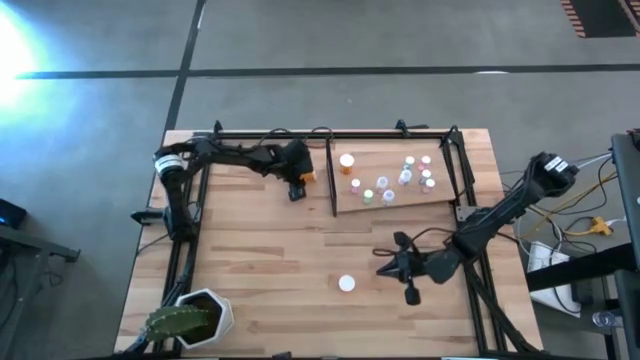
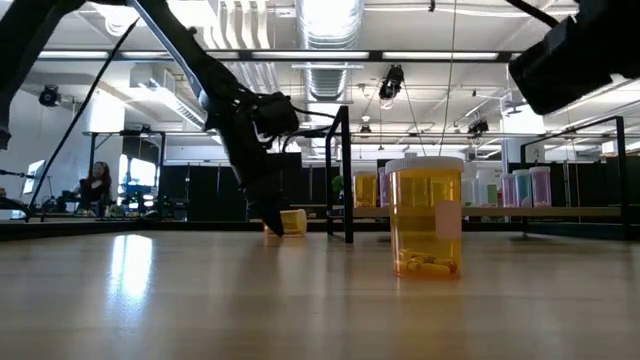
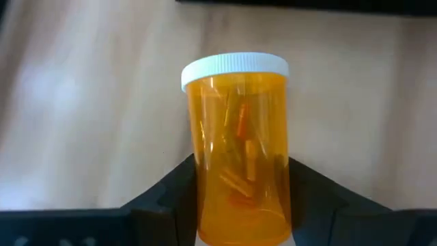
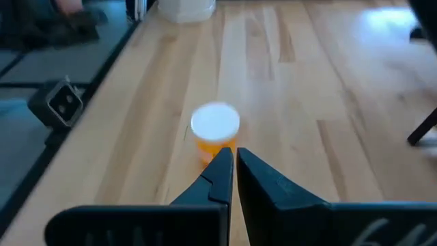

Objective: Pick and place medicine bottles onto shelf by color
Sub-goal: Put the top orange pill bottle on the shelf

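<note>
**Left tool closes around an orange bottle beside the shelf**

We see a butcher-block worktop (image 1: pixel 260 260) on a grey concrete floor; the low view alone shows the room behind, with ceiling ducts, strip lights and a seated person (image 2: pixel 97 183) far off. At seven o'clock stands a white pot with a cactus (image 1: pixel 190 318). At about eleven o'clock the left tool (image 1: pixel 298 186) holds an orange bottle (image 3: pixel 239 171) between its fingers (image 3: pixel 164 198); only its wrist view shows the white cap and pills inside. We can read no label. At one o'clock the shelf (image 1: pixel 440 195) carries the small bottles (image 1: pixel 405 178). At five o'clock a lone white-capped orange bottle (image 1: pixel 346 284) stands just beside the right tool (image 1: pixel 385 272), whose jaws are closed and empty.
</note>
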